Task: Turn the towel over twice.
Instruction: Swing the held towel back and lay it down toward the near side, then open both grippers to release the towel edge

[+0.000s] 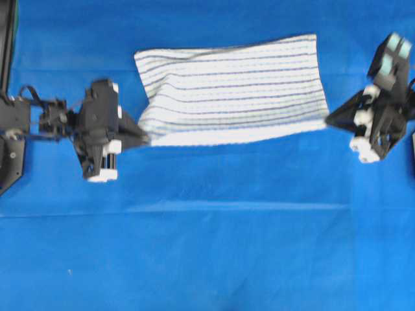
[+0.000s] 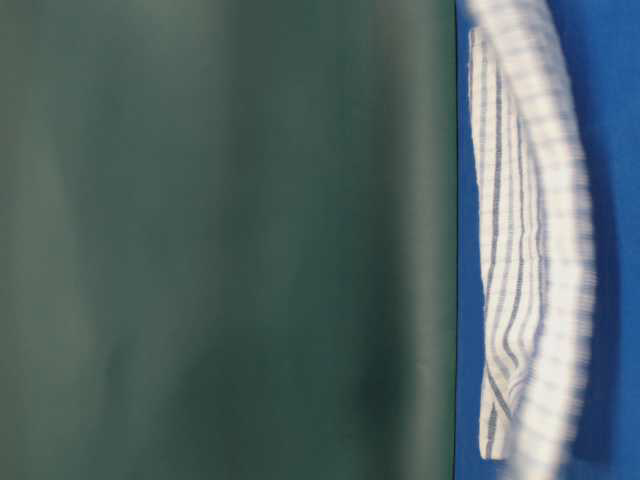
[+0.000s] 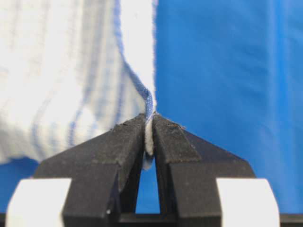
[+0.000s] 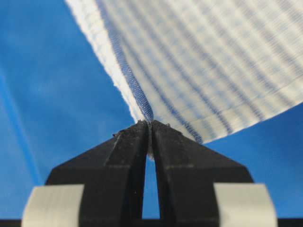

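The towel [image 1: 233, 87], white with thin blue stripes, hangs stretched between both grippers above the blue table covering [image 1: 207, 246]. My left gripper [image 1: 146, 137] is shut on its near left corner, and the pinched hem shows between the black fingertips in the left wrist view [image 3: 149, 130]. At the other end, the right gripper [image 1: 327, 120] is shut on the near right corner [image 4: 150, 124]. In the table-level view the towel [image 2: 530, 250] is lifted and bowed, its near edge blurred. The far edge trails toward the back of the table.
Blue covering [image 3: 222, 71] spreads on all sides, with a crease line [image 1: 207, 207] across the front half. The left arm's base [image 1: 13, 129] sits at the left edge. A dark green backdrop [image 2: 220, 240] stands behind the table.
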